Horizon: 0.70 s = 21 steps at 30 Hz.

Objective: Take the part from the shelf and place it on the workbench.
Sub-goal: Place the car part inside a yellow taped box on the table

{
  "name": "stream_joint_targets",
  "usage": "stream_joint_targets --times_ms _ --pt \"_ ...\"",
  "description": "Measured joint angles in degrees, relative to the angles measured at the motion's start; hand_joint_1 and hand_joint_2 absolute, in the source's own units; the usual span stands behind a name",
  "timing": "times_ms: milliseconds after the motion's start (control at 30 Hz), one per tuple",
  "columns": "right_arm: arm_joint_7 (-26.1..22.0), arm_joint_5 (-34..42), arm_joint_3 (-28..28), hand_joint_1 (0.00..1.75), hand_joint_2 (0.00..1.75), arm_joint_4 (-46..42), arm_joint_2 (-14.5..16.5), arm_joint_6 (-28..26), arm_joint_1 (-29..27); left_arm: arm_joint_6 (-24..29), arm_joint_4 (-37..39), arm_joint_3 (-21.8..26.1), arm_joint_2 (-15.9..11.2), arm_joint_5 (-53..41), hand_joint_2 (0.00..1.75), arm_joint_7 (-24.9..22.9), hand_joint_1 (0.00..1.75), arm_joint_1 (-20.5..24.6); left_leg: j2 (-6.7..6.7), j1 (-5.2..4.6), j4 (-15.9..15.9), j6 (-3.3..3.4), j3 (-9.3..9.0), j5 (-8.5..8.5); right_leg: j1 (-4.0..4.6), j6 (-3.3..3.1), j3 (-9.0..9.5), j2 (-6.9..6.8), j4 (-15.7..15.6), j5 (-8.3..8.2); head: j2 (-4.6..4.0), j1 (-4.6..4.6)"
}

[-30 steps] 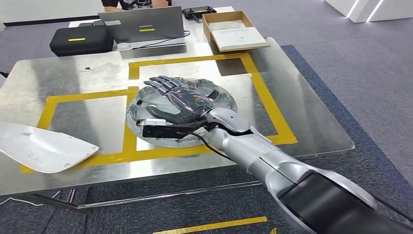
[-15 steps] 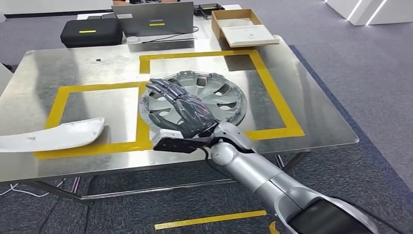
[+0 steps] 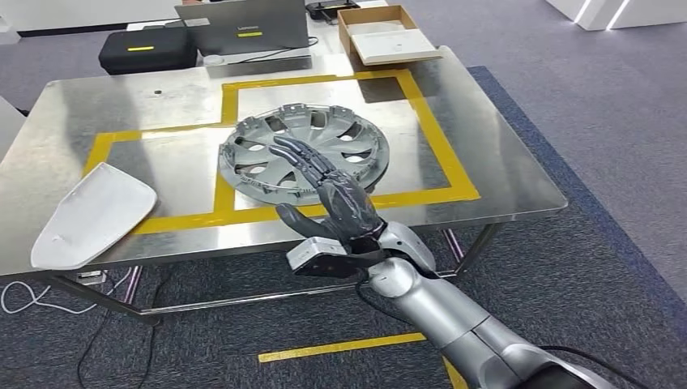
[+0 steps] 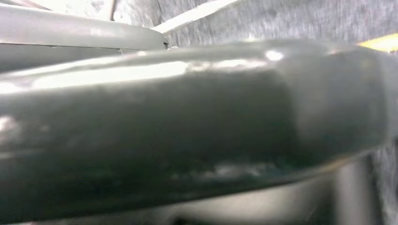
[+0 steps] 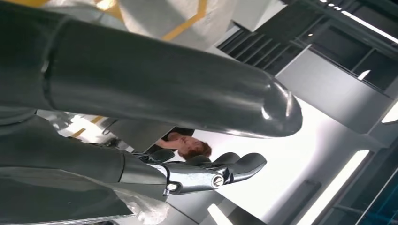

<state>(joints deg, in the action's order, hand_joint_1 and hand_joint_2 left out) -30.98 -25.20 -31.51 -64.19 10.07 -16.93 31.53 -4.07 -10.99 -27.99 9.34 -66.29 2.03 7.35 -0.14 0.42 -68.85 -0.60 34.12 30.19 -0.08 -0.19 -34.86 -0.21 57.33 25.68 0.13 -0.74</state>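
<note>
Looking down from the head view, we see our right robot hand (image 3: 336, 198) released, fingers stretched out flat and apart with nothing in them, hanging over the near edge of the tabletop (image 3: 502, 174). The hubcap (image 3: 304, 154), which we take to be the part, lies flat just beyond the fingertips, across the yellow tape (image 3: 441, 150) that marks out squares on the steel, so by our reckoning the placing is done. We cannot tell the state of our left robot hand; its wrist view is a blurred grey mass. We judge the hubcap light and fairly stiff, thin moulded plastic with a silver finish that would slide easily on polished metal and could crack or scuff if dropped; the rim, or the edge of one of its spoke openings, looks the surest place to take hold. To the left of the robot hand a curved white panel (image 3: 93, 215) rests near the table's near edge. Far beyond the hand stand a laptop (image 3: 243, 28), a black case (image 3: 146, 50) and an open cardboard box (image 3: 387, 34). Grey carpet with a yellow floor strip (image 3: 340, 347) lies below, and the right wrist view catches a person under bright ceiling lights.
</note>
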Motion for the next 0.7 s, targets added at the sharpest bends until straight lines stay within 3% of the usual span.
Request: stream_joint_targets --times_ms 67,100,200,267,333,367,400,433,500,567,600,633,700 --pt "-1.5 2.9 0.6 0.0 0.0 -2.3 -0.4 1.7 -1.9 0.2 0.0 0.4 -0.1 0.2 0.0 -0.3 0.0 -0.2 -0.04 -0.33 7.8 0.83 -5.09 -0.37 0.2 0.42 -0.86 -0.07 0.2 -0.83 0.0 0.03" --pt "-2.2 4.4 1.0 0.0 0.0 -3.6 -0.7 2.8 -3.1 0.4 0.0 0.6 -0.1 0.3 0.0 -0.5 0.0 -0.3 -0.06 -0.53 10.3 1.11 -6.53 0.03 0.2 0.71 -1.12 -0.17 0.2 -1.28 0.0 0.04" --pt "-4.0 9.5 2.4 0.0 0.0 -7.2 -1.7 7.5 -7.3 1.1 0.0 1.5 -0.1 0.7 0.0 -0.6 0.0 -0.7 0.05 -0.59 12.5 1.72 -6.75 -0.2 0.12 1.73 -1.86 -0.28 0.1 -1.95 0.0 0.08" --pt "-4.6 12.9 3.8 0.0 0.0 -8.9 -2.4 11.0 -10.2 1.3 0.0 2.2 -0.1 1.0 0.0 -0.9 0.0 -1.0 0.24 -0.31 13.0 2.45 -5.79 -1.3 0.09 2.37 -3.23 -0.05 2.5 1.24 0.0 0.3" --pt "-4.7 16.0 5.6 0.0 0.0 -9.8 -2.8 13.8 -12.9 1.9 0.0 2.9 -0.1 1.3 0.0 -1.3 0.0 -1.2 0.31 -0.32 13.0 2.9 -4.3 -2.43 -0.05 2.8 -5.23 0.08 9.1 6.67 0.0 0.49" --pt "-4.4 16.7 6.6 0.0 0.0 -9.8 -2.9 14.2 -14.0 2.3 0.0 3.3 -0.1 1.6 0.0 -1.4 0.0 -1.4 0.33 -0.35 12.9 2.94 -3.49 -3.01 -0.09 2.95 -5.92 0.08 12.7 8.36 0.0 0.52" --pt "-3.8 16.3 7.6 0.0 0.0 -9.6 -3.0 13.5 -15.1 2.8 0.0 3.7 -0.2 2.0 0.0 -1.5 0.0 -1.6 0.35 -0.37 12.8 2.92 -2.59 -3.63 -0.11 3.09 -6.04 0.08 15.3 8.78 0.0 0.51" --pt "-3.0 14.7 8.5 0.0 0.0 -8.9 -3.0 11.5 -15.8 3.4 0.0 4.3 -0.2 2.4 0.0 -1.5 0.0 -1.8 0.38 -0.36 12.6 2.87 -1.68 -4.18 -0.13 3.18 -5.3 0.07 16.0 7.81 0.0 0.51" --pt "-1.2 10.1 10.6 0.0 0.0 -5.6 -3.1 4.5 -16.2 4.5 0.0 5.4 -0.2 3.5 0.0 -1.5 0.0 -2.1 0.41 -0.3 12.1 2.58 0.1 -5.14 -0.25 3.25 -0.96 0.05 12.0 4.53 0.0 0.52" --pt "-0.7 7.4 13.4 0.0 0.0 -0.4 -3.1 -2.9 -16.2 6.6 0.0 7.0 -0.2 6.2 0.0 -1.6 0.0 -2.3 0.34 -0.47 11.3 2.07 1.45 -5.93 -0.3 3.11 5.21 0.04 3.9 4.39 0.0 0.51" --pt "-1.5 7.1 15.1 0.0 0.0 2.5 -3.1 -5.7 -16.5 7.9 0.0 8.3 -0.2 8.4 0.0 -1.7 0.0 -2.5 0.3 -0.54 11.1 1.79 1.92 -6.41 -0.27 2.9 7.04 0.08 0.8 5.18 0.0 0.51" --pt "-2.7 7.2 17.1 0.0 0.0 5.5 -3.1 -7.8 -17.1 8.9 0.0 10.0 -0.4 10.8 0.0 -2.0 0.0 -2.7 0.26 -0.57 11.0 1.49 2.23 -6.9 -0.15 2.63 8.05 0.11 -1.0 5.87 0.0 0.52" --pt "-5.6 7.8 21.2 0.0 0.0 11.6 -3.1 -9.6 -19.0 9.2 0.1 14.1 -1.2 14.6 0.0 -3.2 0.0 -3.1 0.14 -0.41 10.9 0.82 2.74 -7.38 -0.13 1.7 7.54 0.04 -1.8 5.5 0.0 0.56"
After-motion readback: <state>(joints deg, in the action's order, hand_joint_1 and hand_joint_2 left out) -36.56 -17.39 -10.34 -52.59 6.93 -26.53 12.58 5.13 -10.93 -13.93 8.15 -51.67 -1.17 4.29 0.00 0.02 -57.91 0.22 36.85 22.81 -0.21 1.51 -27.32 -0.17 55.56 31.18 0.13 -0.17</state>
